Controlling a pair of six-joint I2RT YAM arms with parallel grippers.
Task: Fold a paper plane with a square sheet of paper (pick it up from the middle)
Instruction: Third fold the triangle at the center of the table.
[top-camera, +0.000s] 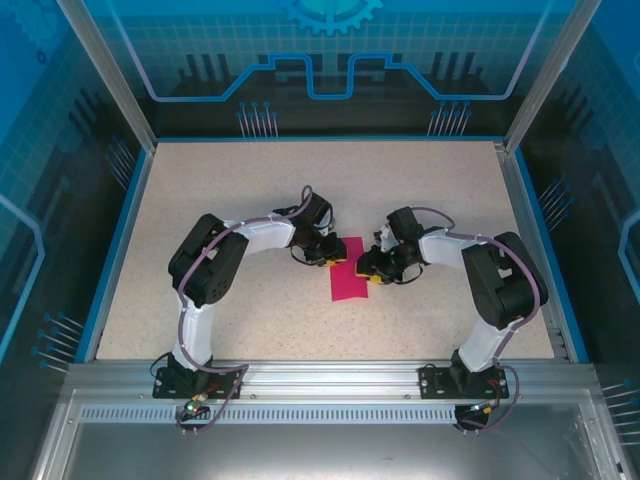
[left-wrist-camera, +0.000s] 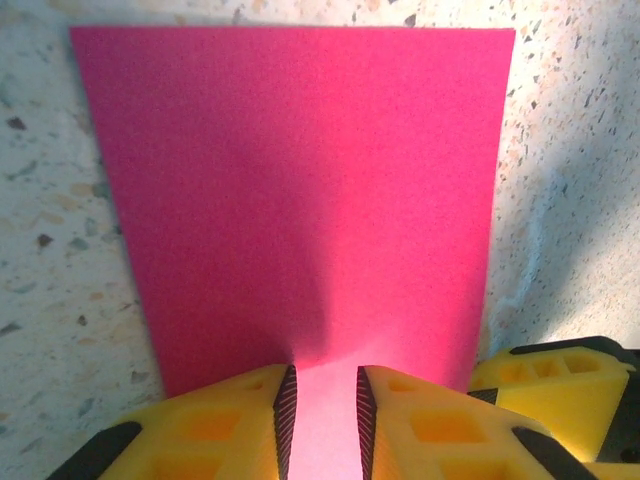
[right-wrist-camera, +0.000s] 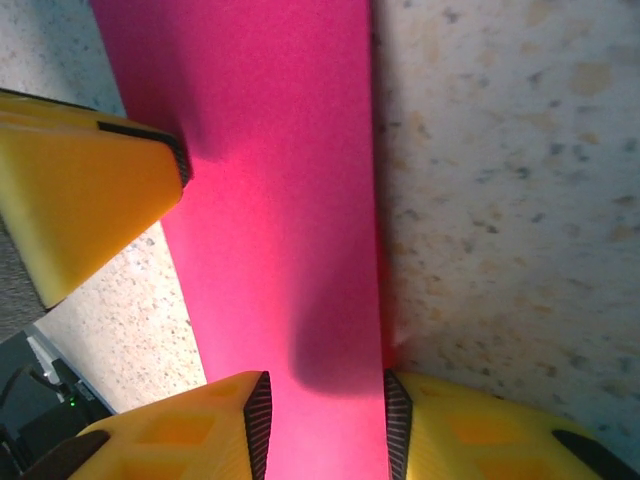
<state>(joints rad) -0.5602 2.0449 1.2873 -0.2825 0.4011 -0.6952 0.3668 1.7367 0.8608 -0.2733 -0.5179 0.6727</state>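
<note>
The magenta-pink sheet of paper lies on the speckled table as an upright narrow rectangle. My left gripper is at its far left corner, low over it. In the left wrist view the paper stretches flat ahead and shows through the narrow gap of my left gripper, which is open. My right gripper meets the sheet from the right. In the right wrist view the paper runs between the open jaws of my right gripper, and one pad stands at the paper's long edge.
The speckled table has a blue rim and a metal frame around it. A yellow finger of the left gripper rests by the sheet's other edge; a yellow finger of the right gripper sits close beside my left one.
</note>
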